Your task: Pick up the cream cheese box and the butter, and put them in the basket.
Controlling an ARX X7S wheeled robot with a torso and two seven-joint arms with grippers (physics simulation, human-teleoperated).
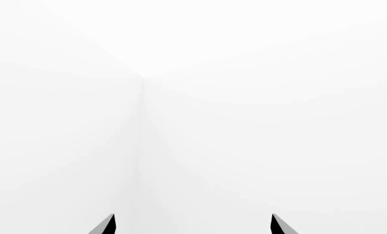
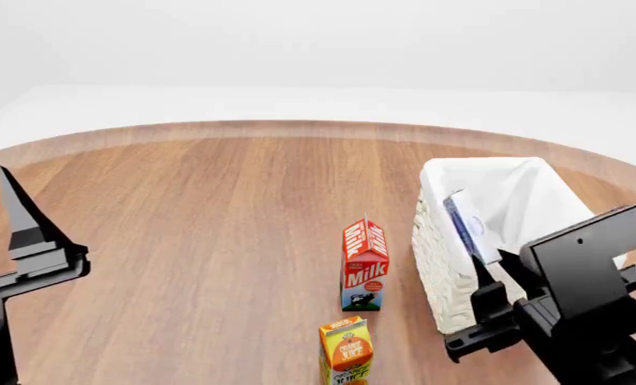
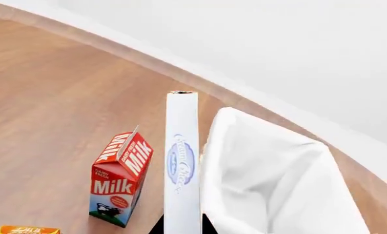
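My right gripper (image 2: 489, 274) is shut on the cream cheese box (image 2: 468, 226), a flat white box with a blue oval label. It holds the box on edge above the left rim of the wicker basket (image 2: 433, 249). In the right wrist view the box (image 3: 182, 161) stands up between the fingertips of the gripper (image 3: 182, 228), beside the basket's white liner (image 3: 271, 180). My left gripper (image 2: 18, 216) is raised at the table's left, open and empty. The left wrist view (image 1: 193, 225) shows only white wall. The butter is out of view.
A red-and-white milk carton (image 2: 365, 265) stands just left of the basket and also shows in the right wrist view (image 3: 120, 178). An orange juice carton (image 2: 346, 350) stands in front of it. The round wooden table (image 2: 211, 216) stretches left and back.
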